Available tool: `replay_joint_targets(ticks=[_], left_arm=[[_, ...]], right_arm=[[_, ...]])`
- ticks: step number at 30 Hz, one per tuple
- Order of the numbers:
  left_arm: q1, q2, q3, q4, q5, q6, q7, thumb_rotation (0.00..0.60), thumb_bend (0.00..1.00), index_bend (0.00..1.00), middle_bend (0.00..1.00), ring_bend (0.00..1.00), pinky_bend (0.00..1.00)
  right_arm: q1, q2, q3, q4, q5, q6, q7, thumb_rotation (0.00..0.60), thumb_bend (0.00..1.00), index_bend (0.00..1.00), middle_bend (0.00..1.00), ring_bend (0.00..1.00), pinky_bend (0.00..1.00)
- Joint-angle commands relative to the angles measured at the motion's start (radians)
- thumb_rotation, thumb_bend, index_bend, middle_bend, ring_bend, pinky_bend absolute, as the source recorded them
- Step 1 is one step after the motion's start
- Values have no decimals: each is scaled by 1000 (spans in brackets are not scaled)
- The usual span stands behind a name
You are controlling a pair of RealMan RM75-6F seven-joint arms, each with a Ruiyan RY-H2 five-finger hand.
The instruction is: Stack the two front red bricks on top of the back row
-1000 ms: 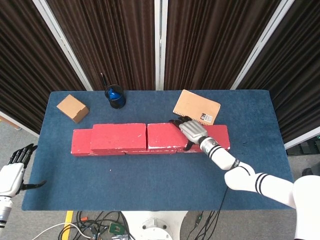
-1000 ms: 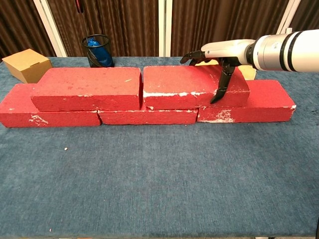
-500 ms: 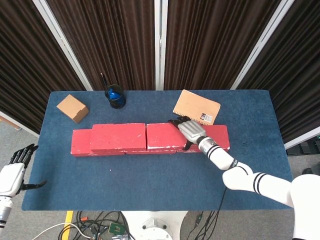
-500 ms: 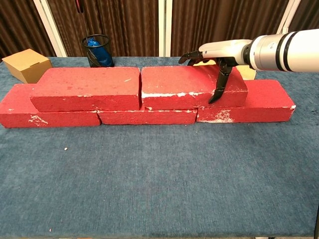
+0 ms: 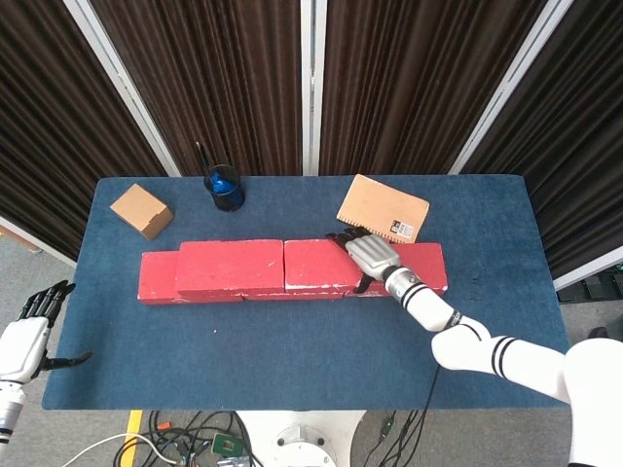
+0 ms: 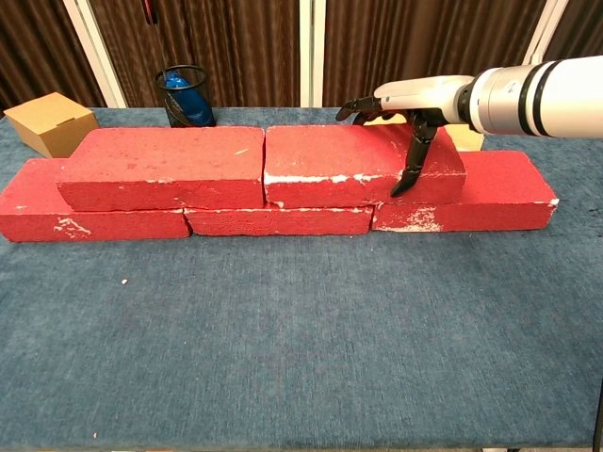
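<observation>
Three red bricks form the bottom row (image 6: 499,188) across the blue table. Two more lie on top. The upper left brick (image 6: 165,168) (image 5: 229,265) sits free. My right hand (image 6: 405,104) (image 5: 368,255) grips the right end of the upper right brick (image 6: 339,162) (image 5: 313,263), thumb down its front face and fingers over the back edge. The two upper bricks stand end to end, nearly touching. My left hand (image 5: 24,336) hangs off the table's front left corner, fingers spread and holding nothing.
A cardboard box (image 5: 141,210) sits at the back left. A dark mesh cup with blue contents (image 5: 224,187) stands behind the bricks. A tan notebook (image 5: 383,208) lies just behind my right hand. Blue table cloth (image 6: 301,339) stretches in front of the bricks.
My right hand has slid the upper right brick a little to the left, closing the gap to the upper left brick. The left hand has not moved.
</observation>
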Motion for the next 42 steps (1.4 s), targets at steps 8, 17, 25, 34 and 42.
replay_joint_targets(ticks=[8,17,25,34,42], left_arm=[[1,0,2,3,2,-1,-7,600,0,0,0,0,0],[1,0,2,5,2,-2,-10,600,0,0,0,0,0],[1,-1,2,8,0,-4,-14,600,0,0,0,0,0],[2,2,-2,-4,8,13,7,600,0,0,0,0,0],[9,-19,-20,-8,18,68,82,600,0,0,0,0,0]], right_arm=[[6,-2,-3,4,10,-9,-2,600,0,0,220,0,0],[18,8,-18,-2,36,-31,-18,600,0,0,6,0,0],[14,19,-21,-21,50,-8,-27,600,0,0,0,0,0],[-70,166,-31,-217,-8,103,-12,600,0,0,0,0,0],[-331,402,-148,-435,-169,483,-130,600,0,0,0,0,0]])
